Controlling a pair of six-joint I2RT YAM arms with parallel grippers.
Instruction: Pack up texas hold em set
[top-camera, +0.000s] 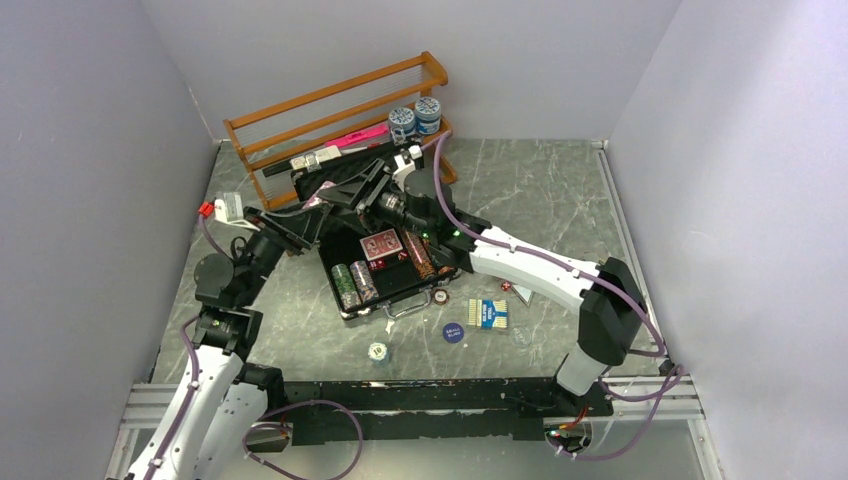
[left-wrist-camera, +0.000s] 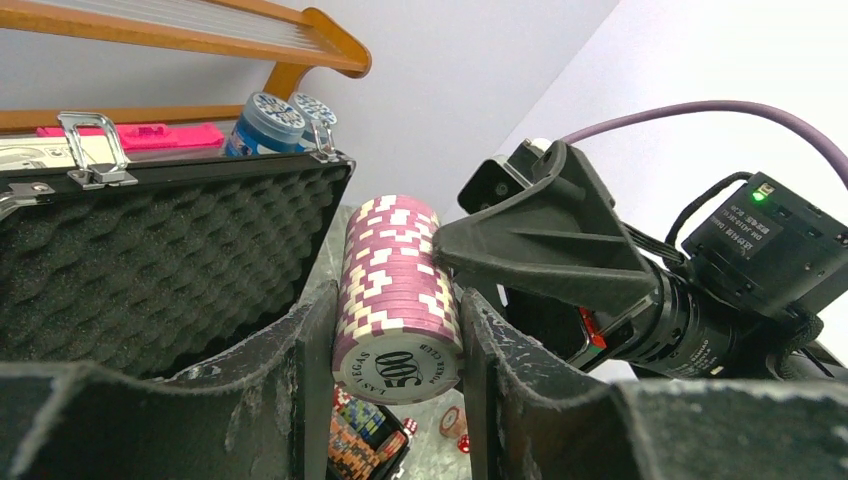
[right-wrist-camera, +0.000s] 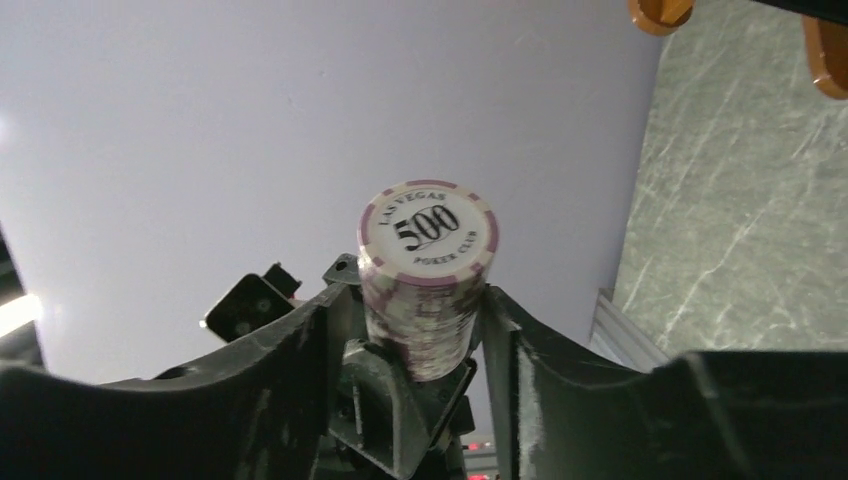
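Left fingers (left-wrist-camera: 290, 400) clamped on the purple chip stack (left-wrist-camera: 395, 290), right fingers (right-wrist-camera: 300, 370) closing on that same stack too, held aloft between both arms over the open briefcase (left-wrist-camera: 150, 260), left of centre on the bench.

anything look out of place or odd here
Loose set pieces lie on the table outside the open briefcase: a blue card deck, a blue button disc, a pale chip, a red die. Also, both arms' jaws are around one purple chip stack.
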